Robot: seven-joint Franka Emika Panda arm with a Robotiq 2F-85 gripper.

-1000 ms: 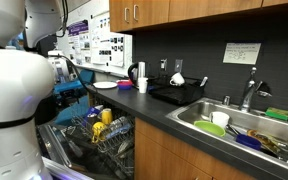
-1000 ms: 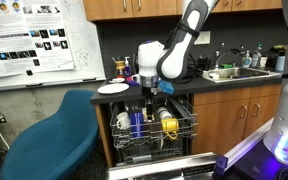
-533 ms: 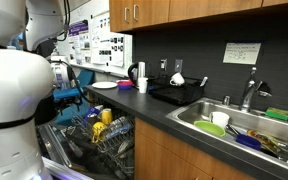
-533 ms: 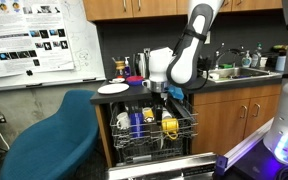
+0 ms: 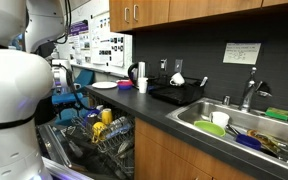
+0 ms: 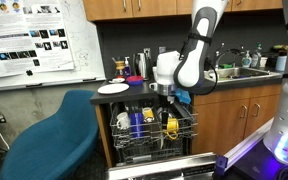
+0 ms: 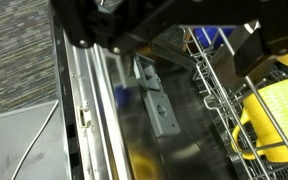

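My gripper (image 6: 170, 96) hangs just above the right side of the pulled-out dishwasher rack (image 6: 154, 142); it also shows in an exterior view (image 5: 68, 97). In the wrist view the gripper (image 7: 182, 40) comes in from the top with its dark fingers (image 7: 252, 45) apart and nothing between them. Below it lie the rack wires (image 7: 216, 95), a yellow cup (image 7: 274, 120) and a blue item (image 7: 210, 38). The rack holds a yellow cup (image 6: 170, 125), a blue cup (image 6: 139, 122) and a white cup (image 6: 122, 121).
The dishwasher door (image 6: 169, 163) is open and low in front. A white plate (image 6: 113, 89) sits on the counter beside a kettle (image 5: 134, 72). A blue chair (image 6: 54, 135) stands beside the dishwasher. The sink (image 5: 199, 117) holds several dishes.
The arm has carried the gripper sideways over the rack, from above its middle to above its right side next to the yellow cup. The fingers stay apart.
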